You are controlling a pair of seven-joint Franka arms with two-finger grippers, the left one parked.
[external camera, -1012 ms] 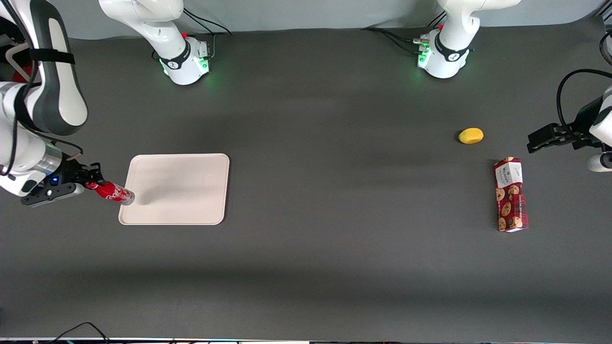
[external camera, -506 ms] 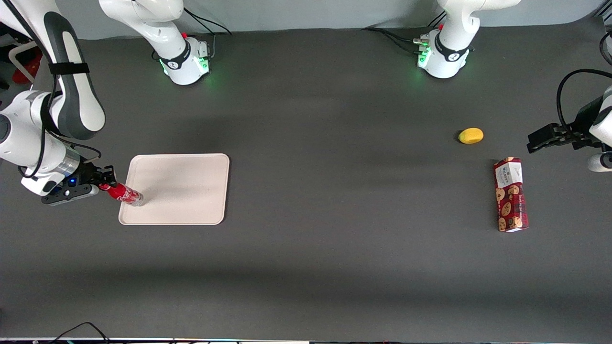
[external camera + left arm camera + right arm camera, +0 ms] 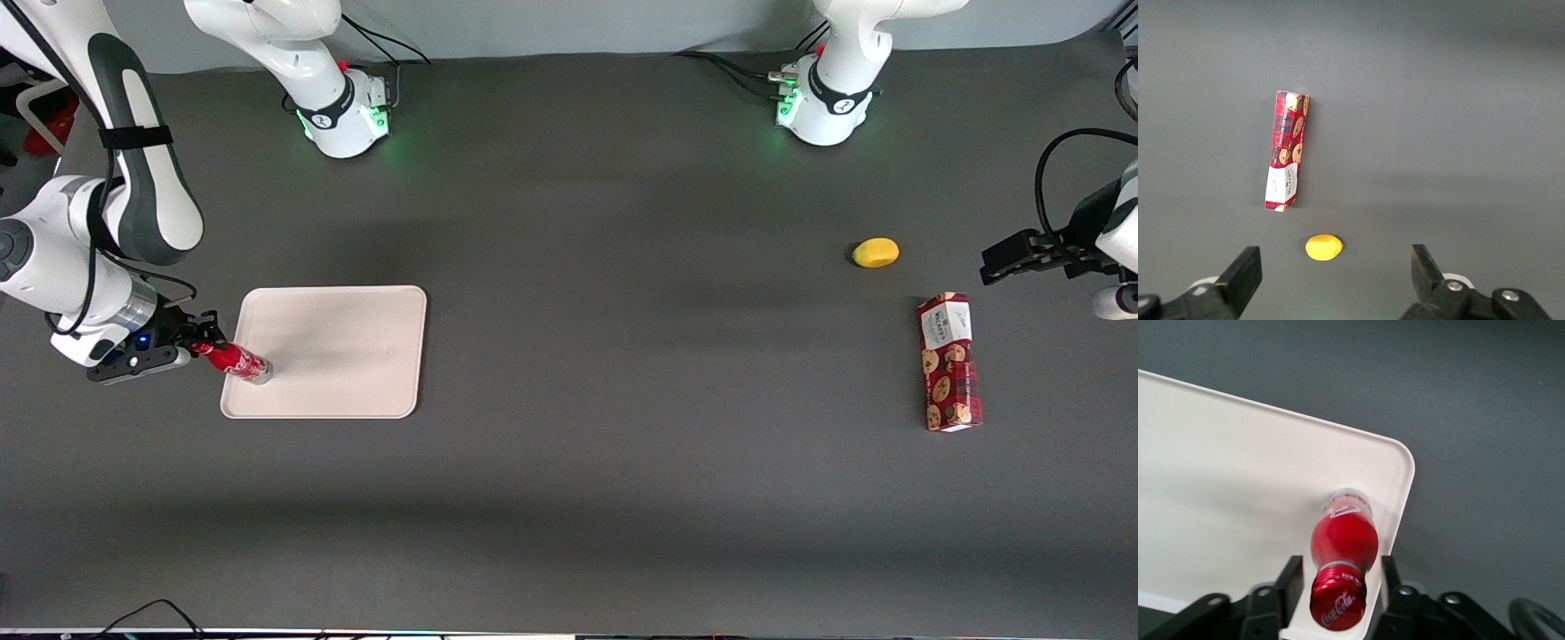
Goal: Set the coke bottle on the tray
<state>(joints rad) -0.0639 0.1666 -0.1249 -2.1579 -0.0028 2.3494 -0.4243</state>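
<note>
Your right arm's gripper (image 3: pixel 197 343) sits just off the tray's (image 3: pixel 356 356) short edge at the working arm's end of the tabletop (image 3: pixel 622 498), and its fingers (image 3: pixel 1290 580) are closed on the neck of the coke bottle (image 3: pixel 233 360), one finger on each side just below the red cap. In the front view the bottle leans out from the gripper toward about 4 o'clock, so its clear base is over the tray's surface near the corner closest to the front camera, while its cap end is still outside the rim. From the right wrist view you see the coke bottle (image 3: pixel 1341 570) from the cap end, with the gripper (image 3: pixel 1340 587) around its neck and its base against the pale tray (image 3: pixel 1238 487) just inside the rounded corner; whether the base actually touches the tray or hangs slightly above it, you cannot tell. Well apart, toward the parked arm's end of the tabletop, a red cookie box (image 3: pixel 949 362) lies flat with its long side running 12 to 6 o'clock, and a small yellow lemon-like object (image 3: pixel 876 252) sits near it, at about 11 o'clock from the box and farther from the front camera.
</note>
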